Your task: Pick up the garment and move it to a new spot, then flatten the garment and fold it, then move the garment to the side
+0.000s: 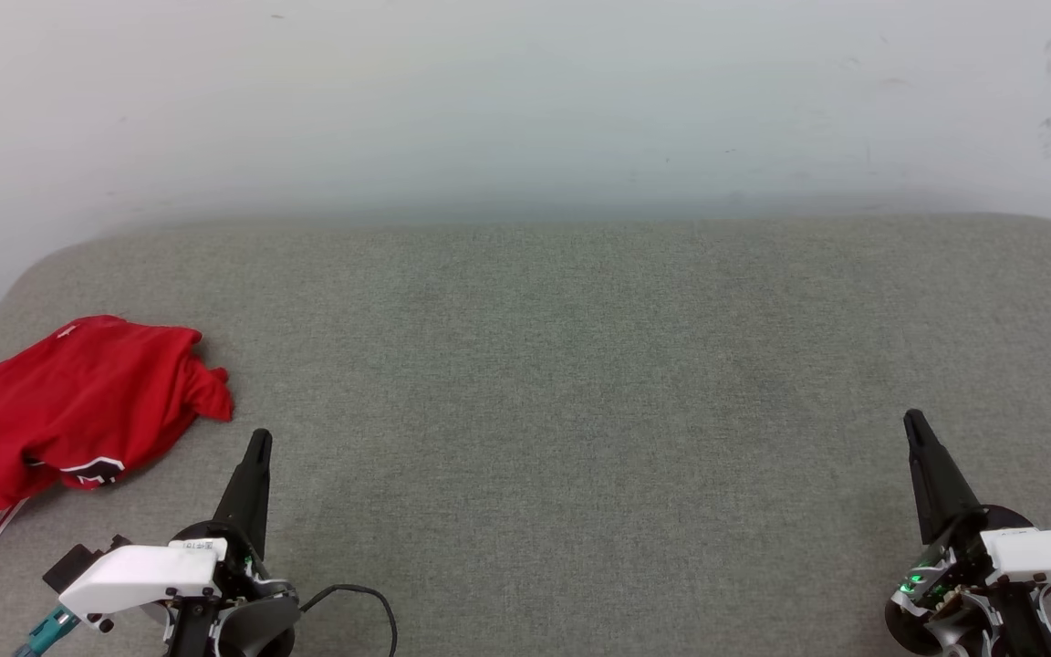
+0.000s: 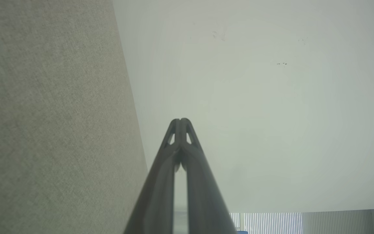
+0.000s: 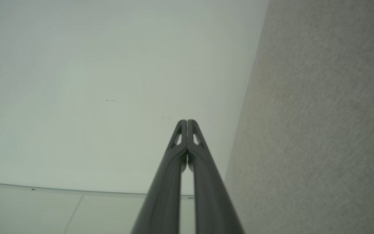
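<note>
grey woven upholstery (image 1: 580,365) spreads below a pale wall (image 1: 525,91). low at the near left, the left gripper (image 1: 259,440) has its two dark fingers pressed together with nothing between them, tip pointing toward the wall. the right gripper (image 1: 914,420) mirrors it at the near right, likewise closed and empty. just beyond the left gripper and further left, not touching it, the garment (image 1: 78,411) lies crumpled at the surface's left end, red, a scrap of black print showing, its white striped sleeve end perhaps hanging over the edge.
</note>
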You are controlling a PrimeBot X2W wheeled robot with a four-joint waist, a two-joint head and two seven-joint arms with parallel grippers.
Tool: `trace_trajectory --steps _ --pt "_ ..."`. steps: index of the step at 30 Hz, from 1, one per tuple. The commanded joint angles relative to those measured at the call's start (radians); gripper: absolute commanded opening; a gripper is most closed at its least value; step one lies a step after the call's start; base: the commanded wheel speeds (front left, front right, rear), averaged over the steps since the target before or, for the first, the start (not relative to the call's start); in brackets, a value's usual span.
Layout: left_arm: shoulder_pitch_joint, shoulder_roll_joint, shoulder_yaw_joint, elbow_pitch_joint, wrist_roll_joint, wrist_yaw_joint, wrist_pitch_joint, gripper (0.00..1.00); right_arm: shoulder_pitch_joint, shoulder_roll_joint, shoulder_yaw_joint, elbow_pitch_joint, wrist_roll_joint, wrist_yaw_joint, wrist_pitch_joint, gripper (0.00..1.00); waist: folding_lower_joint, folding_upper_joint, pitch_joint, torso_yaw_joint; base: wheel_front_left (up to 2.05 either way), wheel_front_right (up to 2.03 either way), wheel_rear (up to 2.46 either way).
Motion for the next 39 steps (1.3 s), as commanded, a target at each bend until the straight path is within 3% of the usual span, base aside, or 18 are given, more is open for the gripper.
trace_trajectory --steps 1,19,20,39 --pt "-0.006 -0.001 0.003 -0.001 0.0 -0.004 0.002 0.0 -0.012 0.003 0.0 0.002 -0.006 0.0 0.002 0.0 0.0 0.0 0.0 0.0 0.0 0.0 0.0" --pt "-0.006 -0.001 0.003 -0.001 0.0 -0.004 0.002 0.0 -0.012 0.003 0.0 0.002 -0.006 0.0 0.002 0.0 0.0 0.0 0.0 0.0 0.0 0.0 0.0" --pt "0.0 0.0 0.001 0.0 0.0 0.0 0.0 1.0 0.0 0.0 0.0 0.0 0.0 0.0 0.0 1.0 0.0 0.0 0.0 0.0 0.0 0.0 0.0" --pt "0.008 0.005 -0.103 -0.086 0.069 0.0 -0.099 1.0 0.043 0.001 0.054 -0.094 -0.077 0.0 -0.099 1.0 0.0 0.0 0.001 0.003 0.0 0.0 0.0"
